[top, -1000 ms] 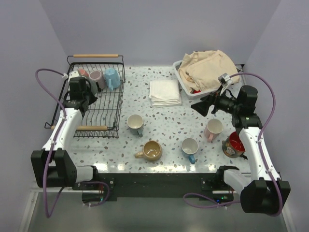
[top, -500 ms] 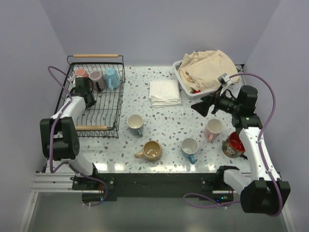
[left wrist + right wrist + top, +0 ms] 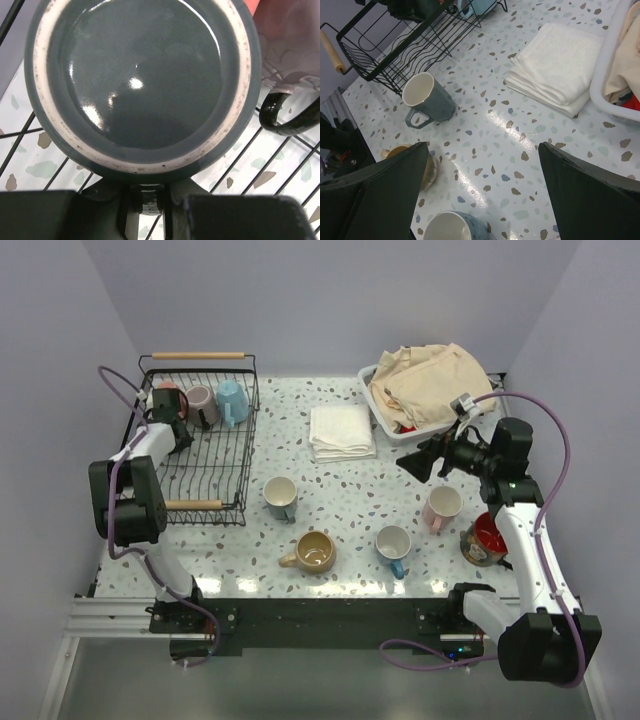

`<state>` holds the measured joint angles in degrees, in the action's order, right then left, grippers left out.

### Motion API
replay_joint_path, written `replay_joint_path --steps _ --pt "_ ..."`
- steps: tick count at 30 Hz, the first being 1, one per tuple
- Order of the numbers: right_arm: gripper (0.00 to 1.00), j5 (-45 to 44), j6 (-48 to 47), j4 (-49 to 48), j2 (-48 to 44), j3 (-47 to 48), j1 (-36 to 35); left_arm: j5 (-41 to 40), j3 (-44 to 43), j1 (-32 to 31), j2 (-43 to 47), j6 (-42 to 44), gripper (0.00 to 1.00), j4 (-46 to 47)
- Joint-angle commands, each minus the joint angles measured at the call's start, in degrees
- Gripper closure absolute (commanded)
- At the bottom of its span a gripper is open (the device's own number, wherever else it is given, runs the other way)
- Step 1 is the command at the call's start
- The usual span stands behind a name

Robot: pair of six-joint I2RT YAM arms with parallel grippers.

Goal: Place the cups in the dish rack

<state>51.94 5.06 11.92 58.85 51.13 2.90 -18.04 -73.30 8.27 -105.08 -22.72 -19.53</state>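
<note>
Reach into far-left corner of black wire dish rack [image 3: 225, 465], left arm [image 3: 130, 490] folded tight, left fingers [image 3: 240, 220] clamped shut on glossy grey-teal mug [image 3: 140, 85] with pale unglazed ring. Well right of dish rack, right fingers [image 3: 590, 195] splayed wide, empty, above speckled worktop [image 3: 340, 500].

In dish rack [image 3: 215, 475], cups [image 3: 232, 400] (towel [image 3: 342, 432] rightward)

Bright, even overhead light. Glare streaks my speckled surface [image 3: 492, 117] and spots the grey-teal mug [image 3: 142, 85] close against my left camera; my right fingers [image 3: 375, 195] blur darkly.
</note>
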Motion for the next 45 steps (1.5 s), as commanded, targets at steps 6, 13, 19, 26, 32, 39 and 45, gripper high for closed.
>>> replay_joint_path --steps 6,13,19,26,32,39,45 --pt "0.03 -0.9 -1.8 -0.1 -0.1 1.9 0.0 -0.2 -5.1 0.8 -2.0 1.1 0.88 4.1" --pt "0.03 -1.1 -2.3 0.1 0.1 2.0 0.0 1.0 -6.5 1.0 -3.0 1.2 0.67 3.5" --pt "0.03 -1.1 -2.7 0.4 0.1 2.0 0.0 2.5 -6.8 1.5 -0.6 0.0 0.45 2.5" --pt "0.01 -0.2 -4.4 1.3 -0.2 2.3 0.0 6.3 -2.8 1.9 7.3 -2.1 0.27 2.6" --pt "0.01 1.1 -9.6 4.1 -0.7 2.8 0.0 12.2 3.5 1.9 18.1 -2.6 0.24 2.9" --pt "0.01 3.1 -14.2 5.8 0.7 2.6 0.0 29.7 15.0 1.8 36.2 -2.9 0.2 3.8" --pt "0.02 -4.2 -25.7 24.6 10.5 14.4 -10.0 39.5 23.1 1.8 48.4 0.5 0.18 3.1"
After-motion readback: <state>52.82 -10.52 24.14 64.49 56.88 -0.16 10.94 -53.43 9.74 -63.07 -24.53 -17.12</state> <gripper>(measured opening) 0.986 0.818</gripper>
